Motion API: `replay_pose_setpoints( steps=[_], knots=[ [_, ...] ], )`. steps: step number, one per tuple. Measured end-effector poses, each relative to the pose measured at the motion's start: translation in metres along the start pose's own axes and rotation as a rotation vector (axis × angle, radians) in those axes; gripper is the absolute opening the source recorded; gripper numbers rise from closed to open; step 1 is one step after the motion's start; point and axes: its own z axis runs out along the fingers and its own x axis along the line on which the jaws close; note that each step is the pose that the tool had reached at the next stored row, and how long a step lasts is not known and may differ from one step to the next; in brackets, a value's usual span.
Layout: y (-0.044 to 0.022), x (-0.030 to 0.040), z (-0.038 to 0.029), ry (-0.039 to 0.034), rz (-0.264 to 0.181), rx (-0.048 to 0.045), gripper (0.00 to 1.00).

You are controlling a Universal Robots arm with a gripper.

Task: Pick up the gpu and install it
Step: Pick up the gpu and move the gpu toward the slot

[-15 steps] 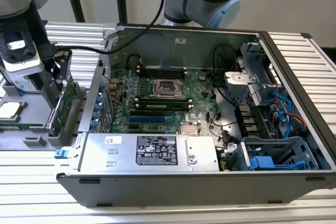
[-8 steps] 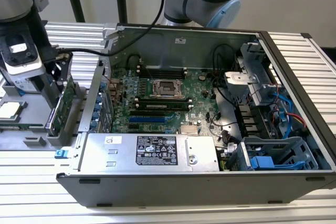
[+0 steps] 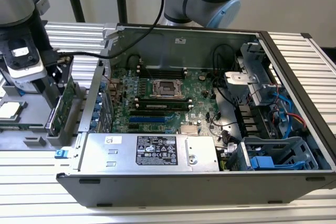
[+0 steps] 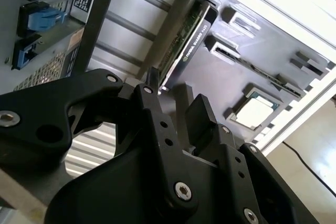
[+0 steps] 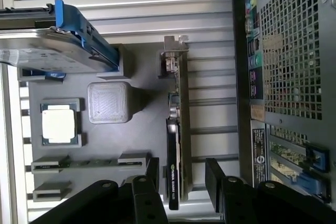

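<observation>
The gpu (image 3: 65, 106) is a thin green card standing on edge in a grey holder tray (image 3: 31, 141), at the exterior view's left of the open computer case. In the first wrist view the gpu (image 5: 178, 129) shows edge-on, with its silver bracket (image 5: 176, 56) at the far end. My gripper (image 5: 184, 179) is open just above the card's middle. Its black fingers (image 5: 153, 174) stand one on each side of the card, with a gap on both sides. The second wrist view shows the gripper (image 4: 176, 98) over the gpu (image 4: 186, 40) in the same way.
The open computer case (image 3: 294, 145) holds a large green motherboard (image 3: 157, 95), a silver power supply (image 3: 152, 151) at the front and drive cages at the exterior view's right. The tray also carries a hard drive with a blue rail (image 5: 79, 27), a processor chip (image 5: 60, 123) and a memory stick (image 5: 79, 163).
</observation>
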Motion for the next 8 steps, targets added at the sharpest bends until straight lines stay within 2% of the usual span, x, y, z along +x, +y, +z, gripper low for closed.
replay_pose_setpoints(
  steps=[8],
  knots=[
    [-0.0005, 0.0017, 0.0064, 0.0000, 0.000, 0.0000, 1.00]
  ],
)
